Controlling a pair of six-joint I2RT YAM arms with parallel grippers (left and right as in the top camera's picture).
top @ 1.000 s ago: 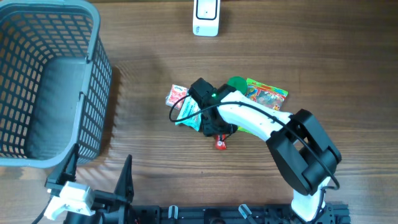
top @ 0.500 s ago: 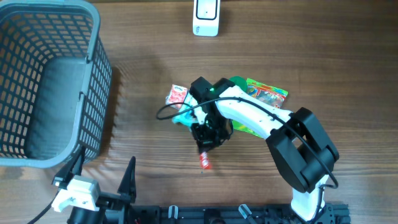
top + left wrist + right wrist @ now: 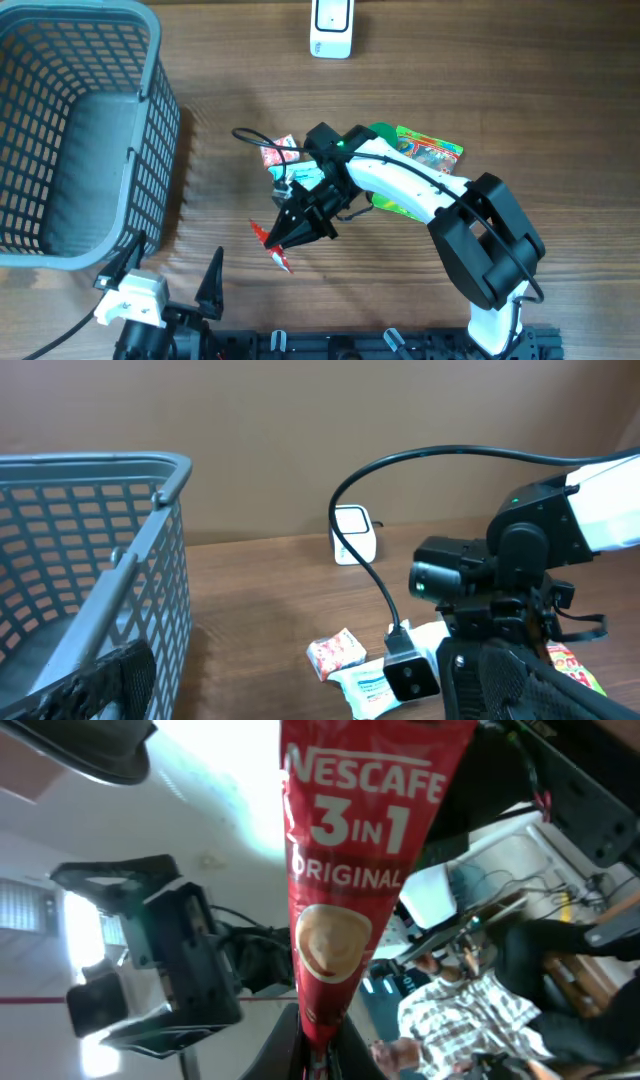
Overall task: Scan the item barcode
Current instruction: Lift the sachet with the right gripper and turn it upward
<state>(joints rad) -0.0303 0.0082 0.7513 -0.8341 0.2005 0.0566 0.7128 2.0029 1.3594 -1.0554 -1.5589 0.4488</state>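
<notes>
Since a second ago, the right gripper [image 3: 288, 240] has swung away from the pile of packets, out to the left and toward the near edge of the brown wooden table [image 3: 540, 70], carrying the slim red Nescafé coffee stick sachet [image 3: 262, 236] with it.

From overhead, its fingers are pressed together on the sachet, which juts out past the black fingertips at a slant, clear of the other packets. Behind the arm lie a small red-and-white packet [image 3: 284, 152], a pale teal-and-white sachet [image 3: 300, 180] and a green packet with a colourful print [image 3: 432, 149], bunched close together. The white barcode scanner [image 3: 330, 28] stands at the far edge, well apart from the held sachet. The grey plastic mesh basket [image 3: 150, 110] fills the left side. At the near left corner the left gripper [image 3: 166, 276] has its two dark fingers spread wide, with nothing between them.

In the left wrist view, the basket wall rises on the left, the scanner stands at the back of the table, and the red-and-white packet and the pale sachet lie on the wood in front of it. The right arm's black wrist, with a looping black cable, fills the right side. I cannot make out the coffee sachet here.

In the right wrist view, the sachet stands upright through the middle of the frame, pinched at its lower end. Its face reads "NESCAFÉ 3 IN 1 ORIGINAL" above a picture of a cup. The background is bright and blurred.
</notes>
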